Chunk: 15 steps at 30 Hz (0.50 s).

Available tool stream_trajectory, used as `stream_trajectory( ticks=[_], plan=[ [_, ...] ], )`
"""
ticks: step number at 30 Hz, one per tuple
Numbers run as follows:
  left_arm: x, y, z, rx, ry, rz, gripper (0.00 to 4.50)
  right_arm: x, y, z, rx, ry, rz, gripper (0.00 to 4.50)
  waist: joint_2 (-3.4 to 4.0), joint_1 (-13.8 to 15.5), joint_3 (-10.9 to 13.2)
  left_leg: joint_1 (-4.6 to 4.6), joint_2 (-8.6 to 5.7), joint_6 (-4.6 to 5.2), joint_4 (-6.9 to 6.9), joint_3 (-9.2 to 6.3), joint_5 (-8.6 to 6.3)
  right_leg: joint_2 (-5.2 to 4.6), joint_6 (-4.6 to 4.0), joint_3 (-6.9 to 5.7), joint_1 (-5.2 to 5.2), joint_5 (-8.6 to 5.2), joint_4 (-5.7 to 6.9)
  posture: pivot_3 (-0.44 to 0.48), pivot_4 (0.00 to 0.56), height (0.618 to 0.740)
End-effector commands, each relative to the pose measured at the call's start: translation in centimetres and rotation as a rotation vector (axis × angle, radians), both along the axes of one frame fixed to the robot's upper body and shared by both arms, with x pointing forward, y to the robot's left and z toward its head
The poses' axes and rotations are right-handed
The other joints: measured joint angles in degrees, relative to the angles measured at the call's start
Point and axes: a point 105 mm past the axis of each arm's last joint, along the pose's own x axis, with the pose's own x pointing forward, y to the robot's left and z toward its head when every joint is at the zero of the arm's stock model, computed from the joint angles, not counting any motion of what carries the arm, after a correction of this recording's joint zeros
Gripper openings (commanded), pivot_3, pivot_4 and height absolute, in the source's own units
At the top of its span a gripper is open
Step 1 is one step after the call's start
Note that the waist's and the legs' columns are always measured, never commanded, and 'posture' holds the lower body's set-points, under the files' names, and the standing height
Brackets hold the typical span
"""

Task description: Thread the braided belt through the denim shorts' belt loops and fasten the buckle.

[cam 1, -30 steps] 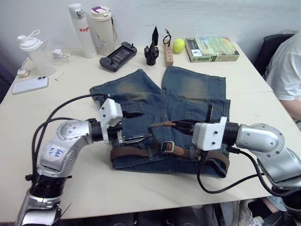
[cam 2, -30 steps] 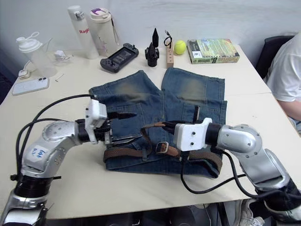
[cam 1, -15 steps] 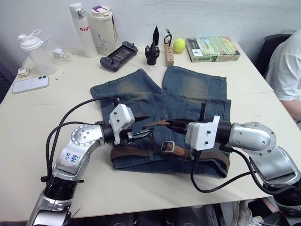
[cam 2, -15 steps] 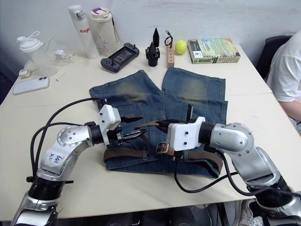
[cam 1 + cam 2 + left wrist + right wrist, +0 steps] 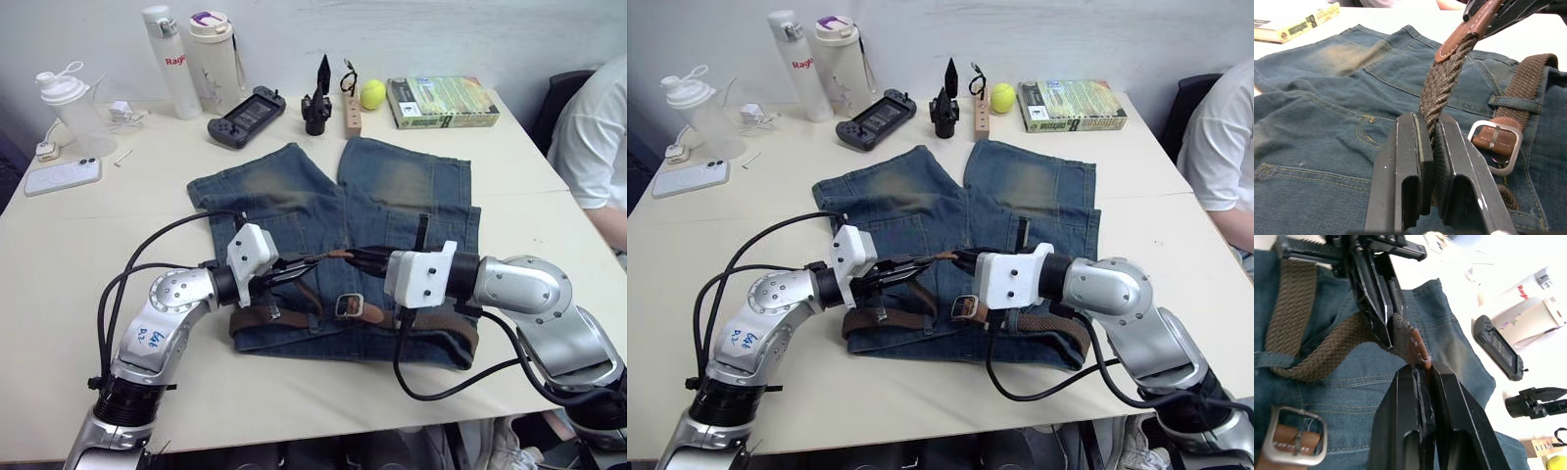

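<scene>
The denim shorts (image 5: 392, 196) lie flat mid-table, waistband toward me. The braided belt (image 5: 284, 318) runs along the waistband, under a belt loop (image 5: 1513, 103). Its silver buckle (image 5: 349, 305) rests at the front centre. The belt's free end arches up above the shorts. My left gripper (image 5: 312, 262) is shut on the woven part of that end, as the left wrist view (image 5: 1430, 120) shows. Just beyond it, my right gripper (image 5: 351, 257) clamps the brown leather tip (image 5: 1413, 345). The two grippers nearly touch.
Along the far edge stand two bottles (image 5: 191, 59), a game controller (image 5: 245, 116), a black tool stand (image 5: 315, 103), a tennis ball (image 5: 371, 94) and a book (image 5: 441, 101). A phone (image 5: 62, 176) lies far left. A person in white (image 5: 593, 147) sits at the right.
My left gripper moved right to the raised belt end and closed on its woven part. The right gripper stayed on the leather tip, shifting slightly left.
</scene>
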Motion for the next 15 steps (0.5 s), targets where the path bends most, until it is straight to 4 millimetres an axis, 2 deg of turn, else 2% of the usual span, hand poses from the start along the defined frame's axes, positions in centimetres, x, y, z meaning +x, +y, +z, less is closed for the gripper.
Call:
stream_trajectory(
  ticks=[1, 4, 6, 7, 10, 15],
  plan=[
    [-0.6, -0.1, 1.5, -0.021, -0.075, 0.003, 0.00, 0.2, -0.5, 1.7, 0.140, 0.021, -0.058, 1.95, 0.00, 0.0, 0.0, -0.01, 0.00, 0.00, 0.00, 0.00, 0.00, 0.00, 0.00, 0.00, -0.01, 0.00, -0.01, 0.000, 0.150, 0.740],
    [-0.6, 0.0, 0.9, -0.007, -0.060, 0.017, 0.00, 0.2, -1.5, 1.8, 0.203, 0.105, -0.121, 3.19, 0.00, 0.1, 0.0, -0.01, 0.00, 0.00, 0.00, -0.01, 0.00, -0.01, 0.00, 0.00, 0.00, 0.00, 0.03, 0.000, 0.150, 0.740],
    [-0.5, 0.1, 0.5, -0.007, -0.037, 0.034, 0.00, -0.3, -2.4, 0.8, 0.171, 0.164, -0.150, 4.14, 0.00, 0.2, 0.0, -0.02, 0.00, 0.02, -0.02, -0.04, -0.01, -0.02, 0.00, -0.03, 0.04, 0.00, 0.10, 0.000, 0.150, 0.740],
    [-0.3, 0.3, 0.4, -0.017, -0.025, 0.052, 0.00, -1.2, -2.6, -0.5, 0.146, 0.232, -0.153, 4.45, 0.00, 0.1, 0.0, -0.02, 0.00, 0.04, -0.03, -0.05, -0.03, -0.02, 0.00, -0.04, 0.05, 0.00, 0.10, 0.000, 0.150, 0.740],
    [0.2, 0.7, 0.5, -0.036, -0.011, 0.086, 0.00, -3.6, -2.4, -4.1, 0.060, 0.366, -0.149, 4.45, 0.00, 0.3, 0.0, -0.01, 0.00, 0.08, -0.05, -0.06, -0.05, -0.04, 0.02, -0.05, 0.09, 0.01, -0.14, 0.000, 0.150, 0.740],
    [1.1, 1.2, 1.6, -0.071, -0.005, 0.111, 0.00, -3.9, -2.1, -7.7, 0.042, 0.383, -0.253, 4.45, 0.00, 0.0, 0.0, 0.04, -0.01, 0.06, -0.08, -0.02, -0.04, -0.04, 0.02, -0.01, 0.07, 0.01, -0.09, 0.000, 0.150, 0.740]
  ],
)
